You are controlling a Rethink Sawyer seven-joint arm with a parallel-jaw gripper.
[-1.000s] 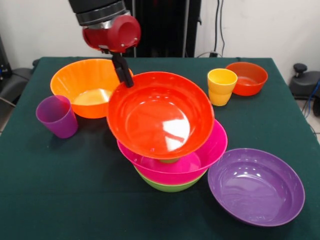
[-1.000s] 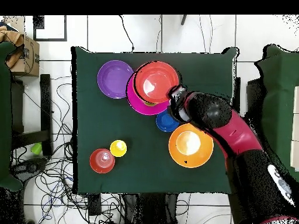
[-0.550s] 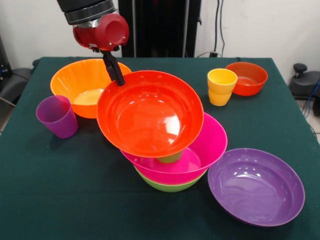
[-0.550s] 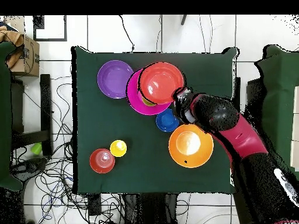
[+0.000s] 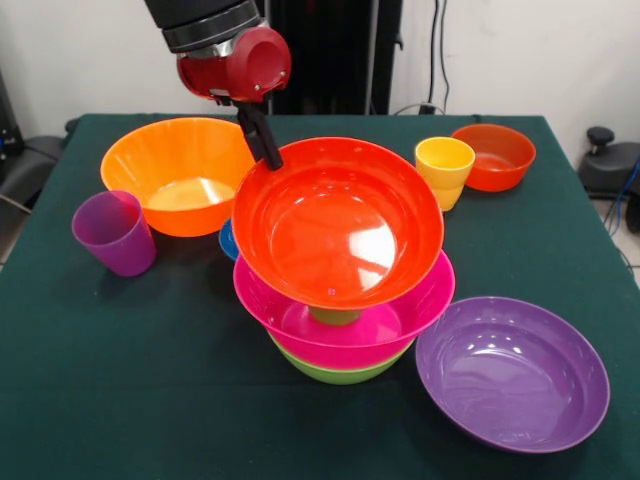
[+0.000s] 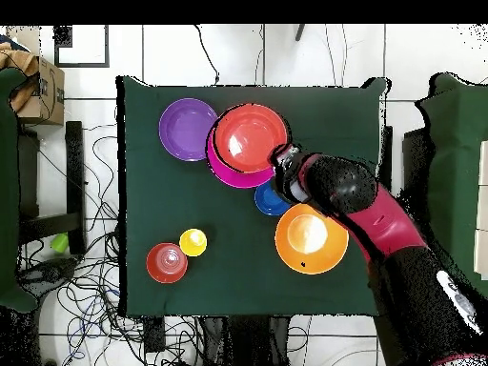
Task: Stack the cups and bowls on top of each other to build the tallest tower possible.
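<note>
My gripper (image 5: pixel 262 145) is shut on the far-left rim of the large red-orange bowl (image 5: pixel 340 225), which tilts toward the camera. The bowl is over the green cup (image 5: pixel 335 316). I cannot tell whether it rests on the cup. The green cup stands in the pink bowl (image 5: pixel 400 315), which is nested in the lime green bowl (image 5: pixel 340 374). In the overhead view the gripper (image 6: pixel 281 157) is at the edge of the red-orange bowl (image 6: pixel 250 136), above the pink bowl (image 6: pixel 224 173). The yellow cup (image 5: pixel 443 172) and the purple cup (image 5: pixel 115 232) stand apart on the table.
The large orange bowl (image 5: pixel 175 170) is at the back left, with a small blue bowl (image 5: pixel 227 240) beside the stack. The purple bowl (image 5: pixel 512 372) lies at the front right. A small red-orange bowl (image 5: pixel 493 155) sits behind the yellow cup. The arm (image 6: pixel 381 219) passes beside the orange bowl (image 6: pixel 312 238).
The gripper has carried the red-orange bowl to the right in the front view, more squarely over the pink bowl and green cup. The small blue bowl now shows behind the stack.
</note>
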